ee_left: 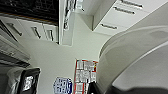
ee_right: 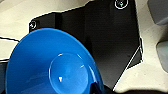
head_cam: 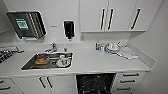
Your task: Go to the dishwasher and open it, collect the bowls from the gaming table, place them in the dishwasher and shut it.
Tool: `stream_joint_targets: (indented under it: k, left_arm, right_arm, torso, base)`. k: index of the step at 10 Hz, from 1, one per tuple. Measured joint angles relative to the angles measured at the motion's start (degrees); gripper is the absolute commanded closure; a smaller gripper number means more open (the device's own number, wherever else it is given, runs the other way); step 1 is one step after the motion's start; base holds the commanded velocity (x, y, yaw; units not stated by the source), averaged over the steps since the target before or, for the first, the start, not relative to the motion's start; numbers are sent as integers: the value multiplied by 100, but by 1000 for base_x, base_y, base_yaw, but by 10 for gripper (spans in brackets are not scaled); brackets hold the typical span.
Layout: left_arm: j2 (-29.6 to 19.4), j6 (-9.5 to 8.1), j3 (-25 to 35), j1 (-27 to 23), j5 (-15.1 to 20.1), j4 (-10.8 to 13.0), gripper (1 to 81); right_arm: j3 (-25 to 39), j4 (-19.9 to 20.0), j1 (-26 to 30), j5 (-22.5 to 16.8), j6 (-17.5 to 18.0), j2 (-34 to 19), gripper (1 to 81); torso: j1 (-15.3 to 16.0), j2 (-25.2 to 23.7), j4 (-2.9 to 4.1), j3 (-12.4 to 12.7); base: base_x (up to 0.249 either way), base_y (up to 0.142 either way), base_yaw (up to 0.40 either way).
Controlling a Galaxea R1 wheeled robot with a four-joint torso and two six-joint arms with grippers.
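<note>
A bright blue bowl (ee_right: 53,65) is seen close up in the right wrist view, its inside and round bottom turned to the camera, and whether the right fingers grip it cannot be told; in the left wrist view a large pale rounded shape (ee_left: 135,57) is seen close to the camera, and the state of the left fingers cannot be told either. In the head view the dishwasher (head_cam: 95,83) stands open, its dark interior set under the white counter (head_cam: 100,62). On the counter, left of the dishwasher, a steel sink (head_cam: 47,61) holds dishes, and behind the dishwasher a bottle (head_cam: 97,45) and crockery (head_cam: 112,47) stand near the wall.
</note>
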Motion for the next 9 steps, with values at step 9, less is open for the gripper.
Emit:
stream_joint_targets:
  k: [9]
  left_arm:
    - [-877,245,-185,-368,2643,430,811]
  right_arm:
    - [33,-1,4,-15,2,-13,811]
  torso:
    - [0,0,0,0]
  base:
    - [0,0,0]
